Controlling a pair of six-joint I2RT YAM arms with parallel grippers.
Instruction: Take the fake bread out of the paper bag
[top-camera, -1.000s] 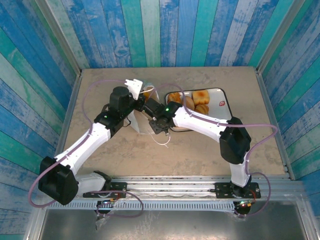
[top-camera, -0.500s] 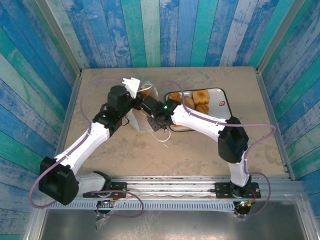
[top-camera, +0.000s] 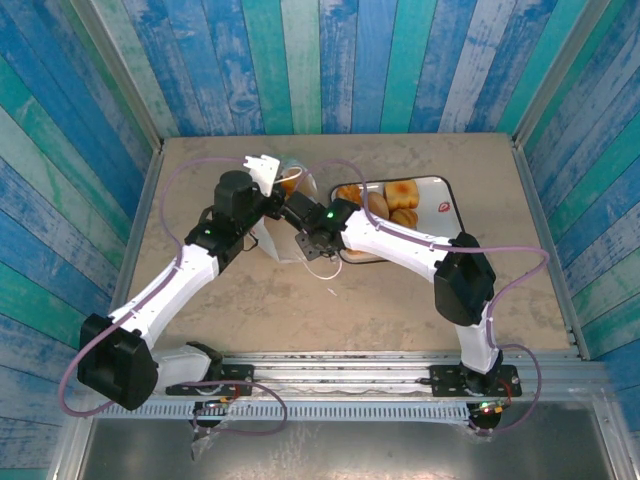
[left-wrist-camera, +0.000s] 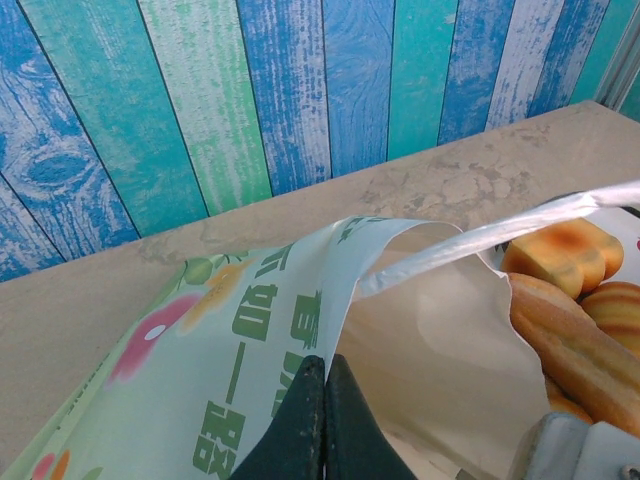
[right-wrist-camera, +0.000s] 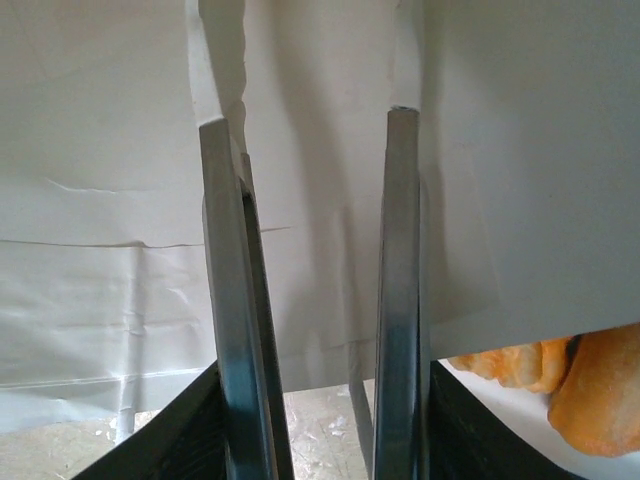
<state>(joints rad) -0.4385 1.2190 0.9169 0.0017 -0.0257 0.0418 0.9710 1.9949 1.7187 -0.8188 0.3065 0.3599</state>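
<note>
The paper bag (top-camera: 272, 238) is seen just beside the left edge of the tray (top-camera: 438, 188). Its long axis goes up from the table. The mouth is at the top and is turned toward the tray. Its rim is pinched by the left gripper (left-wrist-camera: 325, 400), whose jaws are pressed together on the printed paper.

The right gripper (right-wrist-camera: 312, 120) is pushed in from the tray side, with white paper all around it. Its fingers (right-wrist-camera: 235, 330) are held partly apart and nothing is clamped between them.

Golden pieces of fake bread (top-camera: 401, 191) are set on the tray. One orange piece is seen at the bag's mouth, but whether it is inside cannot be told.
</note>
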